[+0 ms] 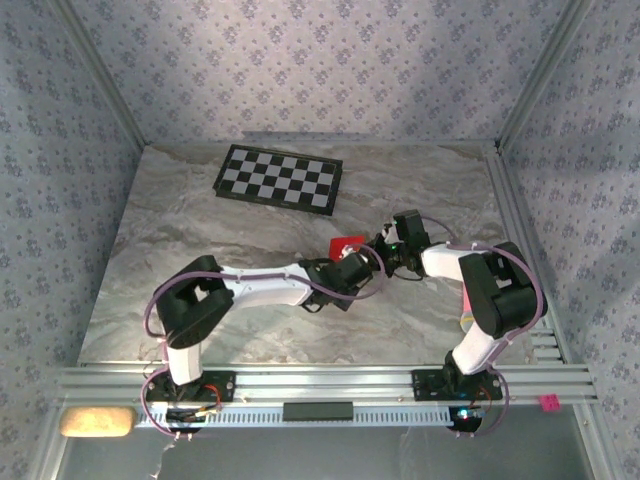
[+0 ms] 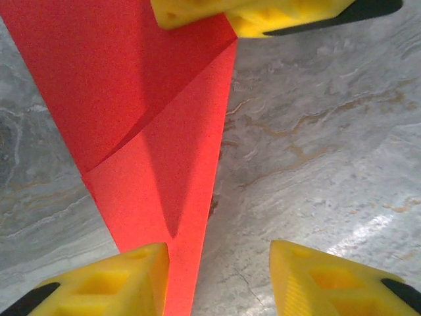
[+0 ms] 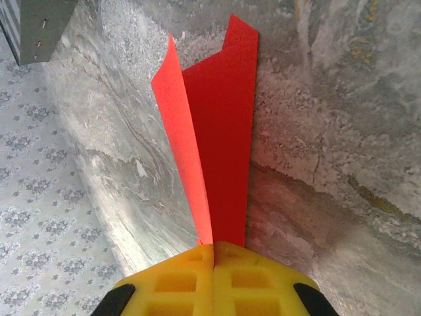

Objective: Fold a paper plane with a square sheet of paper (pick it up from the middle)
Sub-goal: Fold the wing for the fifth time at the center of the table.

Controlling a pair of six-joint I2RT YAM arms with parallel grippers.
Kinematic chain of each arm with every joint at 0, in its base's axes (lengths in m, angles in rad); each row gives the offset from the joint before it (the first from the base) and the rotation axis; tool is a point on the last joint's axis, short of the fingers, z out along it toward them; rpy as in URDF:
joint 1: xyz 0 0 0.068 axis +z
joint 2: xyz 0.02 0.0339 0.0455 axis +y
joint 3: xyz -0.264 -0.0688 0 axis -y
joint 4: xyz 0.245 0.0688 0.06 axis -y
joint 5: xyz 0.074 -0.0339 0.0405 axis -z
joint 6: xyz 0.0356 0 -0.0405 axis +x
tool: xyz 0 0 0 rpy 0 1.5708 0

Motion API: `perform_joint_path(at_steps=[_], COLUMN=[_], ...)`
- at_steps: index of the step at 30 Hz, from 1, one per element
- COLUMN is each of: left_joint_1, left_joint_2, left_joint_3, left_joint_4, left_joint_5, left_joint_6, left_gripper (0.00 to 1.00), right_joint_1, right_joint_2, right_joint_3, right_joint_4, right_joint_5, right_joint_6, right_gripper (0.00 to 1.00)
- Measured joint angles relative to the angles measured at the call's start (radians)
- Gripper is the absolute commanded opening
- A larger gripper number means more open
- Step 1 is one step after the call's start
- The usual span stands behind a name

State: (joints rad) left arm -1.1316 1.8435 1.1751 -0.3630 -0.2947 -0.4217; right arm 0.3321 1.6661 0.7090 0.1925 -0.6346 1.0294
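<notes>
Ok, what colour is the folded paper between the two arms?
The paper is plain bright red, no print; it shows best in the right wrist view.

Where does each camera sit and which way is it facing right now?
Top external: above and behind the bases, looking down on the table; left arm, right arm, checkerboard and red paper.
Left wrist: on the left arm, looking past its open left gripper at the folded paper; the right gripper shows at the top edge.
Right wrist: on the right arm, looking along the right gripper, shut on the paper's narrow end.
Shared: both wrist views show the red paper.
</notes>
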Motion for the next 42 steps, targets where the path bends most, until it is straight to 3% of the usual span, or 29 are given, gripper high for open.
perform_joint_path(at_steps=[18, 33, 42], left_joint_1=[-0.028, -0.029, -0.029], left_joint_2=[0.045, 0.058, 0.064], left_joint_3=[0.029, 0.029, 0.029], left_joint_4=[-0.082, -0.084, -0.087], left_joint_5=[-0.114, -0.148, -0.153], left_joint_6=[0.021, 0.017, 0.012], left_gripper=[0.25, 0.28, 0.18], right_joint_1=[0.001, 0.0, 0.0], right_joint_2=[-0.004, -0.004, -0.004], right_joint_3=[0.0, 0.0, -0.006], right_joint_4=[0.008, 0.008, 0.014], right_joint_5=[0.0, 0.0, 0.0], right_joint_6=[0.005, 0.007, 0.008], right_gripper=[0.0, 0.0, 0.0])
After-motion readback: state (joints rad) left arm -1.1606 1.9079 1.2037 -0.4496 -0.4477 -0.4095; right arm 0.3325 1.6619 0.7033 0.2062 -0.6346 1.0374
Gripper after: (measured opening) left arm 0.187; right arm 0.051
